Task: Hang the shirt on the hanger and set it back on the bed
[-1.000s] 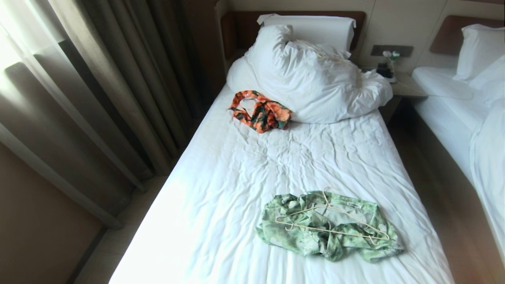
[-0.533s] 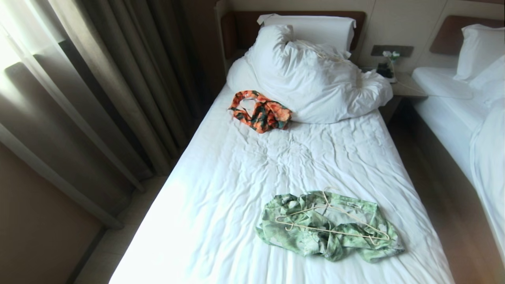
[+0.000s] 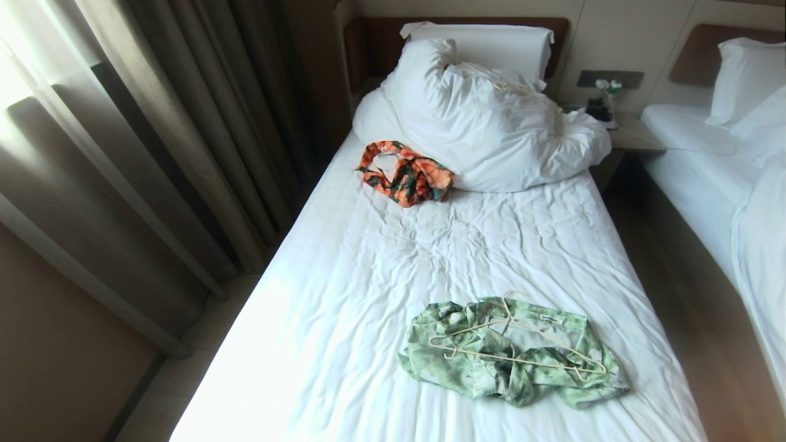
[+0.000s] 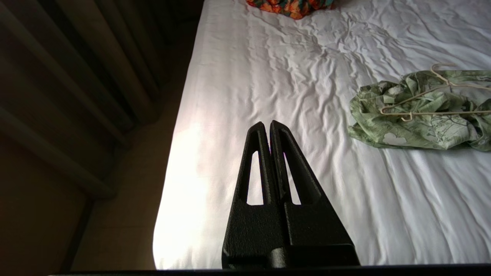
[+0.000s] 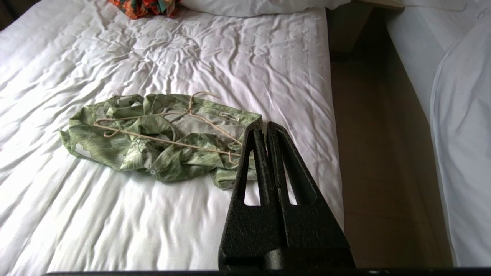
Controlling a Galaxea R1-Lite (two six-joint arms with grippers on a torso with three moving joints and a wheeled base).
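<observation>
The green leaf-print shirt (image 3: pixel 509 356) lies crumpled on the near part of the bed (image 3: pixel 430 258), and the cream wire hanger (image 3: pixel 522 344) rests flat on top of it. Neither gripper shows in the head view. In its wrist view the left gripper (image 4: pixel 267 123) hangs shut and empty above the sheet, with the shirt (image 4: pixel 422 119) and the hanger (image 4: pixel 433 99) off to one side. The right gripper (image 5: pixel 264 124) is likewise shut and empty above the bed's edge, close to the shirt (image 5: pixel 161 142) and one end of the hanger (image 5: pixel 168 130).
An orange-and-teal garment (image 3: pixel 406 173) lies by the bunched white duvet (image 3: pixel 491 129) at the headboard. Curtains (image 3: pixel 153 141) hang along the bed's left side. A second bed (image 3: pixel 737 184) stands to the right across a strip of wooden floor (image 3: pixel 694 319), with a nightstand (image 3: pixel 620 132) between.
</observation>
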